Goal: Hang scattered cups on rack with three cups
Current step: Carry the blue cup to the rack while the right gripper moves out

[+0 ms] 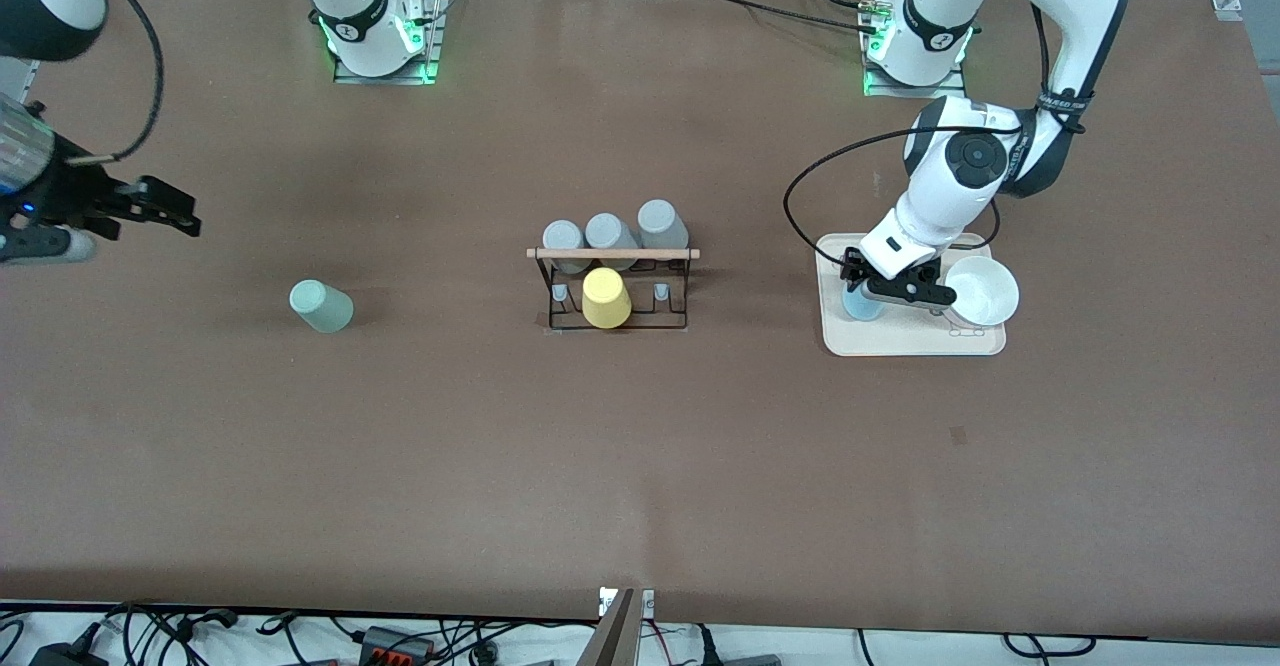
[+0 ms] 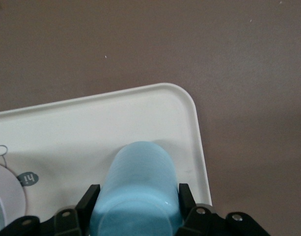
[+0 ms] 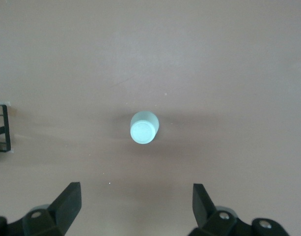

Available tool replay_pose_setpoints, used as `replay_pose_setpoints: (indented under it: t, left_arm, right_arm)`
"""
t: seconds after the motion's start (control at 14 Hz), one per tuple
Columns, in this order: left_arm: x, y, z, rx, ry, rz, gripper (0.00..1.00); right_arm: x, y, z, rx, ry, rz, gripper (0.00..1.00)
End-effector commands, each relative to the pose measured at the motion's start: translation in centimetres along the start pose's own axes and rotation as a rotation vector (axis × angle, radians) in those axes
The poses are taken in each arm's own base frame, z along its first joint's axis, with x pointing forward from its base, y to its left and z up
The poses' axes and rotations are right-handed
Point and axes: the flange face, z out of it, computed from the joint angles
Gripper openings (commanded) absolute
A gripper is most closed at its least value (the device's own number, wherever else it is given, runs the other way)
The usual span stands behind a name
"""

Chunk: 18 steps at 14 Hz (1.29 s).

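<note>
Your left gripper (image 1: 897, 286), right of frame, has its fingers clamped on the light blue cup (image 2: 138, 191) on the tray (image 1: 905, 341); your right gripper (image 1: 165, 208), fingers spread and empty, hovers upper left above the mint-green cup (image 1: 321, 306); neither hangs on the rack (image 1: 613, 286) yet.

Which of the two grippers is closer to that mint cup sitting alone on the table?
The right. The right gripper hangs open, up over the table near the mint cup. The left gripper is down at the tray, shut on the blue cup.
</note>
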Motion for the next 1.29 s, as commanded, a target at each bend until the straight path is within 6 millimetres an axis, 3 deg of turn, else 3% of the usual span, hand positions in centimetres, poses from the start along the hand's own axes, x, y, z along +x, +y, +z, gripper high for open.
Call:
replay_pose_setpoints:
  t: [0.0,0.29,0.36,0.57,0.71,1.0,1.21]
  left_arm:
    - [4.7,1.4,-7.1,0.026,-0.04,0.015,0.37]
    - [10.2,8.0,-13.7,0.012,-0.049,0.062,0.37]
    - [11.3,11.0,-15.0,0.001,-0.026,0.059,0.37]
    - [14.2,19.2,-16.4,-0.003,-0.058,-0.028,0.38]
    - [14.7,22.8,-16.2,-0.013,-0.053,-0.084,0.38]
    - [12.3,30.0,-13.0,-0.014,-0.038,-0.159,0.38]
    - [12.1,31.1,-11.9,-0.017,-0.013,-0.182,0.38]
  right_arm:
    - [1.6,-0.2,2.4,0.001,-0.039,0.0,1.0]
    - [1.7,0.2,2.0,-0.001,-0.015,0.008,1.0]
    - [1.8,0.1,1.9,-0.001,-0.007,0.006,1.0]
    - [1.9,-0.3,2.2,-0.003,-0.015,-0.007,1.0]
    - [2.5,-1.7,3.6,-0.004,-0.03,-0.022,1.0]
    - [3.6,-2.9,5.2,-0.008,-0.003,-0.039,1.0]
    - [3.3,-4.1,5.5,-0.009,-0.012,-0.06,1.0]
